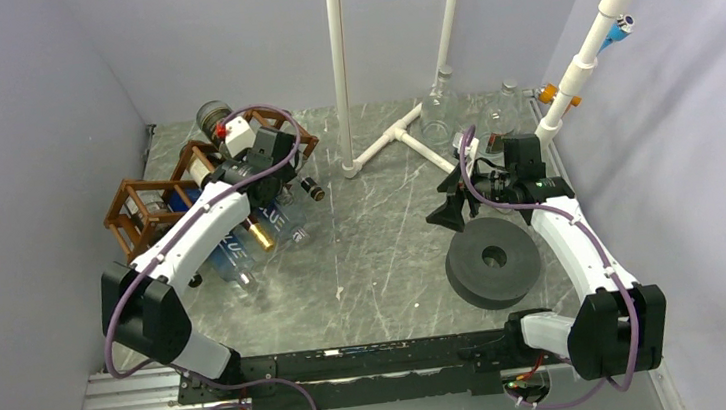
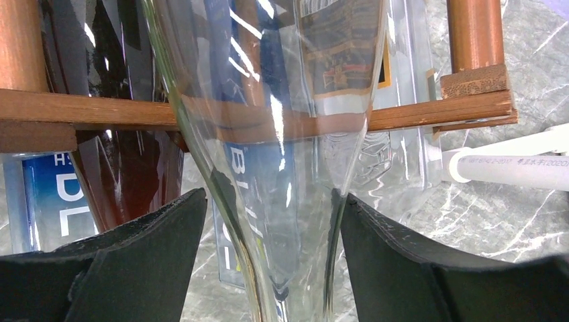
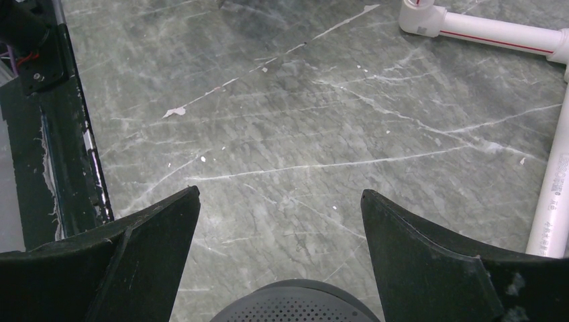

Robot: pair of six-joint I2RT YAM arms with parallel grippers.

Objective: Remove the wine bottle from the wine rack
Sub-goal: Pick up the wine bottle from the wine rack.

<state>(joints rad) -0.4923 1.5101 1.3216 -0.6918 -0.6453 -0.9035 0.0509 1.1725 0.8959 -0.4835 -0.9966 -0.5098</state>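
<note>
Fingers (image 2: 134, 268) of left gripper (image 2: 272, 194) flank clear glass wine bottle (image 2: 282, 134) in brown wooden rack (image 2: 80, 111), grip unclear; right gripper (image 3: 280, 194) open, empty.

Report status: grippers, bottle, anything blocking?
Left gripper straddles neck of clear bottle, grip unconfirmed. Right gripper open over table. Bottle not yet off wine rack; dark bottle close beside it.

grey table (image 1: 374, 254) bears rack (image 1: 127, 200) (brown), disc (image 1: 471, 273)

I'm losing the wine bottle (image 2: 282, 134) past the view's top and bottom, and I'm not making out whether the left jaws are touching it.
</note>
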